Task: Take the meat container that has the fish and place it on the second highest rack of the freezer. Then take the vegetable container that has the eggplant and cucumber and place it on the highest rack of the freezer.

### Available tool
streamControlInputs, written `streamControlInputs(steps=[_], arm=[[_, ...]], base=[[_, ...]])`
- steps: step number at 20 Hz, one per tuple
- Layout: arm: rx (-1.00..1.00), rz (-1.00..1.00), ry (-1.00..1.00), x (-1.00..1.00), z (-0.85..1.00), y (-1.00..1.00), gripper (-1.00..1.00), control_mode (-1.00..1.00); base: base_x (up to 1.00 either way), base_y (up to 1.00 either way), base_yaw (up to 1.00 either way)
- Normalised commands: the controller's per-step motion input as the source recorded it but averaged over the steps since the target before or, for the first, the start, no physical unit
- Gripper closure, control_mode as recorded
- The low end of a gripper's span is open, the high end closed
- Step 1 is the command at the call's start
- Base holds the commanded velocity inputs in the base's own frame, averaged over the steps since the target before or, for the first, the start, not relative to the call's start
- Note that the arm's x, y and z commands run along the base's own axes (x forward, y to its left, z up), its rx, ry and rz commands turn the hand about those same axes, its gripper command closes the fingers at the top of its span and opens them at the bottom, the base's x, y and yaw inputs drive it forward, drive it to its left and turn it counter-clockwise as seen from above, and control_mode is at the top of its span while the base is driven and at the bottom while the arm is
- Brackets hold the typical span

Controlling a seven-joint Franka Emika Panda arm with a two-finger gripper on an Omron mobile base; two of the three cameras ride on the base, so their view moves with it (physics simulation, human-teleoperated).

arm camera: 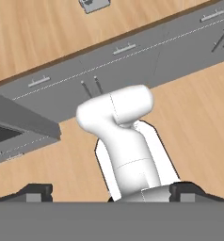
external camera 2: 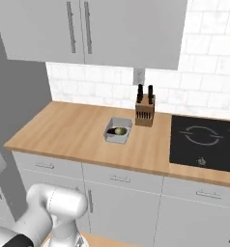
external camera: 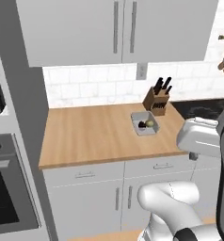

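A grey vegetable container [external camera: 145,123] holding a dark eggplant [external camera: 142,124] and a yellowish-green cucumber [external camera: 150,124] is seen on the wooden counter [external camera: 95,132], near a knife block [external camera: 156,100]. The gripper [arm camera: 111,191] is spread wide, holding nothing.

left base: from behind-left, down over the light wooden counter [external camera: 95,132]
right base: behind-right, same counter (shared)
hand: high, looking down at it
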Motion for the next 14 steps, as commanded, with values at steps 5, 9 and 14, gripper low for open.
streamControlInputs(steps=[5,9,14], arm=[[0.00,0.00,0.00,0.00,0.00,0.00,-1.00,1.00],[0.00,0.00,0.00,0.00,0.00,0.00,-1.00,1.00],[0.07,-0.03,0.15,0.46,-0.17,0.00,-1.00,-1.00]], base=[[0.58,-0.83,0.00],[0.83,-0.07,0.00],[0.34,0.00,0.00]])
